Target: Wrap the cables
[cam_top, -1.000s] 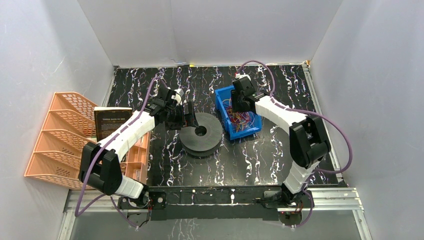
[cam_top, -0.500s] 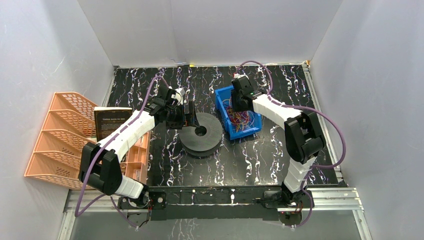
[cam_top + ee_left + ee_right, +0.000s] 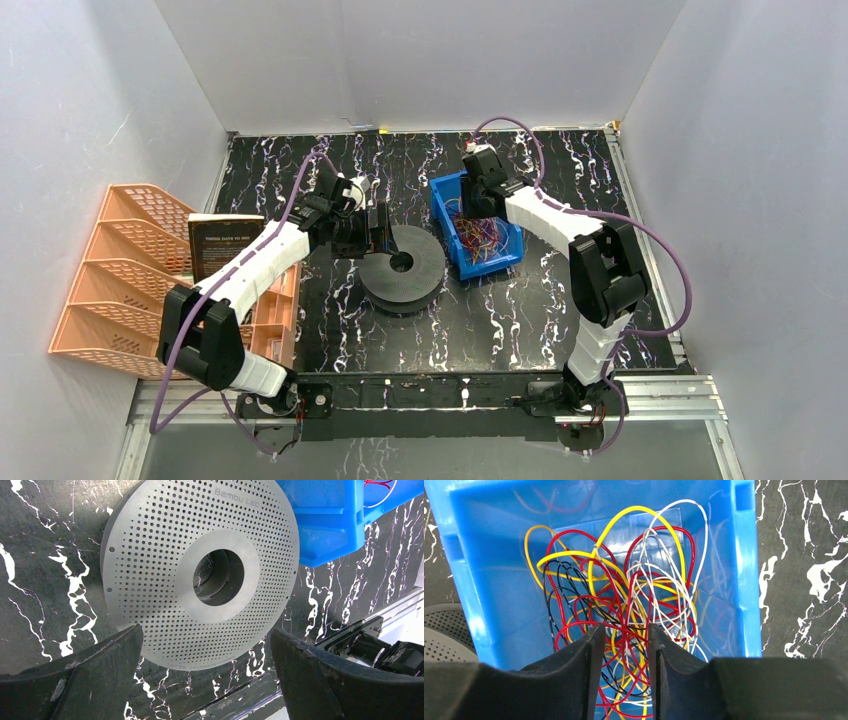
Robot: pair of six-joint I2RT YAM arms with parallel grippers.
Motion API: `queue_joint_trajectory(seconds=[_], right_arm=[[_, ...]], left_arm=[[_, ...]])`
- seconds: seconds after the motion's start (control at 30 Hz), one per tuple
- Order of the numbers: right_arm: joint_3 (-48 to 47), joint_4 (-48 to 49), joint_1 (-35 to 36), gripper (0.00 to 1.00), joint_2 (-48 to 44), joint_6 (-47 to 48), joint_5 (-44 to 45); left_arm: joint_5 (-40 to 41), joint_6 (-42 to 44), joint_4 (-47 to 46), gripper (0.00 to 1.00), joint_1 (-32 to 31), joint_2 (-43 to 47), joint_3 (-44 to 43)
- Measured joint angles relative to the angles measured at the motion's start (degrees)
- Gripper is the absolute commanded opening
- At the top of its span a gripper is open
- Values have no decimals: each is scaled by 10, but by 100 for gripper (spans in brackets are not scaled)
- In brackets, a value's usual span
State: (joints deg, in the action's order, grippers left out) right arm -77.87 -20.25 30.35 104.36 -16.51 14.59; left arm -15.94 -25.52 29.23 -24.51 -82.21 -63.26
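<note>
The cables are a loose tangle of thin red, yellow, white and black wires lying in a blue bin. They also show in the top view, cables inside the bin. My right gripper hangs over the tangle with its jaws a narrow gap apart; wires show through the gap and none looks pinched. From above, the right gripper is at the bin's far end. My left gripper stands wide open over the left edge of a grey perforated spool, holding nothing.
The spool lies flat at mid-table, just left of the bin. An orange rack, a dark book and a small orange tray stand at the left edge. White walls close in three sides.
My right arm has shifted slightly toward the bin's far end and its jaws have narrowed a little. The left arm has stayed still.
</note>
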Motion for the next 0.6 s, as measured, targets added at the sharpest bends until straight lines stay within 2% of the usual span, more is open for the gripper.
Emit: queue_joint_trajectory(seconds=[0.07,0.13,0.47,0.6], right_arm=[[-3,3,0,36,2,0,-2],[-5,6,0,35,4,0,-4],[-7,7,0,35,23,0,-9],[-9,7,0,38,23,0,-9]], left_arm=[[0,0,0,98,0,0,0],[0,0,1,98,0,0,0],[0,1,6,98,0,0,0],[0,2,8,98,0,0,0]])
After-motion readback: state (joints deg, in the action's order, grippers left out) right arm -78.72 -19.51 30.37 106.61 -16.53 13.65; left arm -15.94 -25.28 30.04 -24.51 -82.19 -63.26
